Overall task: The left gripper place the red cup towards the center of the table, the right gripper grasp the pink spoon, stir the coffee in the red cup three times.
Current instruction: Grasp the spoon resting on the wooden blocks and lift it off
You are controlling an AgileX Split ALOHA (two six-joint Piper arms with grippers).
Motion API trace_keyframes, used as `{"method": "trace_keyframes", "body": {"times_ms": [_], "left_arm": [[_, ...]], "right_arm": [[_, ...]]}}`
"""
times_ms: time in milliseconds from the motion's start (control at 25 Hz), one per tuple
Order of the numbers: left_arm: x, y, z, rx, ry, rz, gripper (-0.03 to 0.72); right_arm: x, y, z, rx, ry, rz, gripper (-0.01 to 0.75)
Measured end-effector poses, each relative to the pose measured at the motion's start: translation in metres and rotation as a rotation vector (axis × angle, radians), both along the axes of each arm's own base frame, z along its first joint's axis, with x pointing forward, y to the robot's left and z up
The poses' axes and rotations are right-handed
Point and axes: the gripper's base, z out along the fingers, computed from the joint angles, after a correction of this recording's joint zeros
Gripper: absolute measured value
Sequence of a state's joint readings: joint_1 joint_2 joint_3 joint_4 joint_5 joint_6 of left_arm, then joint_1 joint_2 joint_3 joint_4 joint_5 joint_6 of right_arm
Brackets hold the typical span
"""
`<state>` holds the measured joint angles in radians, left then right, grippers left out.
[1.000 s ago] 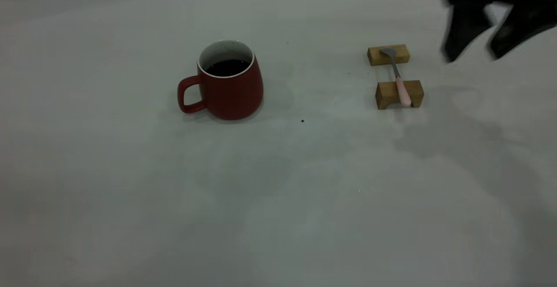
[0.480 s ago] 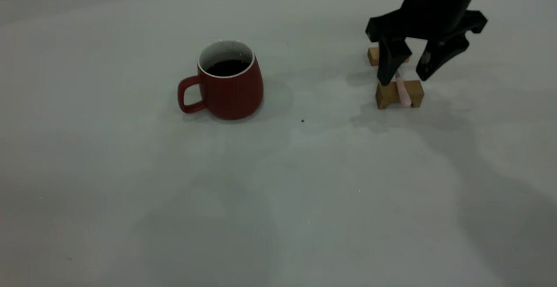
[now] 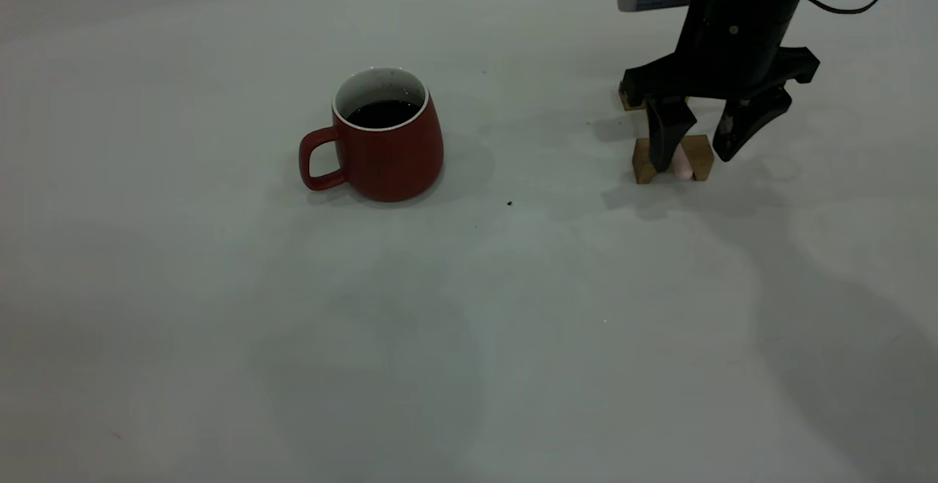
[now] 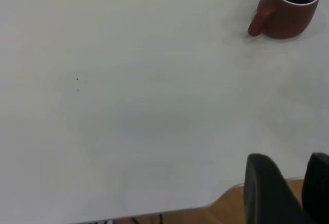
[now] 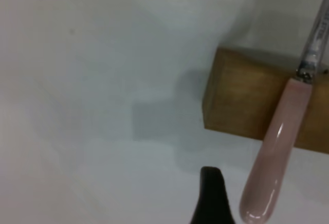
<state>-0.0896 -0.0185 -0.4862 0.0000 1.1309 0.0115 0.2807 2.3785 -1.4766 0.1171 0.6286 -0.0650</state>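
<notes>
The right tool [image 3: 700, 153], fingers spread, straddles the pink spoon [image 3: 681, 164] on its wooden block [image 3: 702, 157], well right of the red cup [image 3: 385, 142]; it should lower squarely before pinching the handle.

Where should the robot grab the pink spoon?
Probably on the pink handle of the pink spoon, coming down from above. It lies across a wooden block, raised off the table, so the right gripper fingers can straddle it.
</notes>
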Motion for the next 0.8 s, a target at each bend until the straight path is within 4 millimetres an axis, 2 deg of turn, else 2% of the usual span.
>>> {"method": "trace_keyframes", "body": {"times_ms": [320,480,600,800], "left_arm": [[0.0,0.0,0.0,0.0,0.0,0.0,0.247],[0.0,0.0,0.0,0.0,-0.001,0.0,0.247],[0.0,0.0,0.0,0.0,-0.001,0.0,0.247],[0.0,0.0,0.0,0.0,-0.001,0.0,0.247]], "right_arm": [[-0.001,-0.001,-0.011,-0.008,0.01,-0.006,0.616],[0.0,-0.001,-0.013,-0.011,0.009,-0.004,0.576],[0.001,-0.001,-0.014,-0.019,0.006,-0.009,0.486],[0.002,-0.004,-0.015,-0.05,-0.004,-0.005,0.228]]}}
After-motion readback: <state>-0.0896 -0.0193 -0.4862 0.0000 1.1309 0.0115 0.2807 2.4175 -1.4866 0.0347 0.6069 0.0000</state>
